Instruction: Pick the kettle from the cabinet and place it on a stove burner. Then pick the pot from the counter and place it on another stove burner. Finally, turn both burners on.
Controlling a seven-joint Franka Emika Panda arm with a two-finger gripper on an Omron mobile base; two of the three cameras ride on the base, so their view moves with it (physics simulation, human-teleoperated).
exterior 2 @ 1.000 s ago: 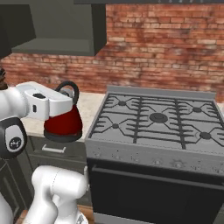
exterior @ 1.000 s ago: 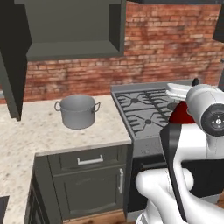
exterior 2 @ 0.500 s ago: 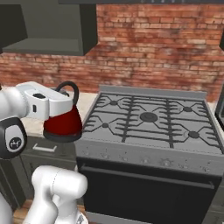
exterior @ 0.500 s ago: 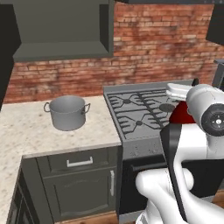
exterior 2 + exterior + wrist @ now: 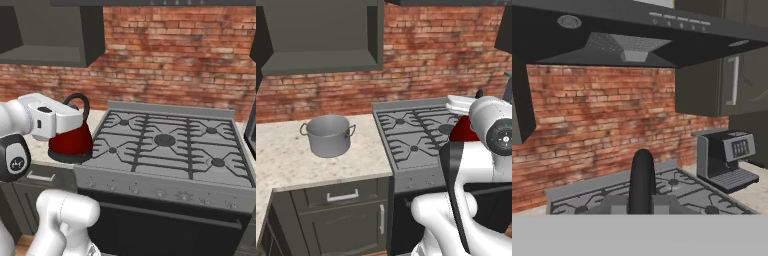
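Observation:
The red kettle [image 5: 71, 141] hangs in the air by its black loop handle [image 5: 642, 176], with my gripper [image 5: 80, 117] shut on that handle. In the right base view it hovers at the front left corner of the grey stove [image 5: 165, 172], near a burner [image 5: 112, 149]. In the left base view part of the kettle [image 5: 462, 132] shows behind my arm. The grey pot [image 5: 329, 135] stands upright on the beige counter [image 5: 281, 155], left of the stove [image 5: 406, 165]. Above it hangs the dark wall cabinet [image 5: 321, 37].
A black range hood [image 5: 632, 37] spans the space over the stove, with a brick wall behind. A coffee machine [image 5: 727, 160] sits on the counter to the stove's right, under another cabinet with a vertical bar handle [image 5: 734, 80]. Base cabinets [image 5: 336, 220] lie below the counter.
The whole scene has slid left in both base views, so the base has moved right toward the stove. The kettle stays gripped in the same spot relative to the arm.

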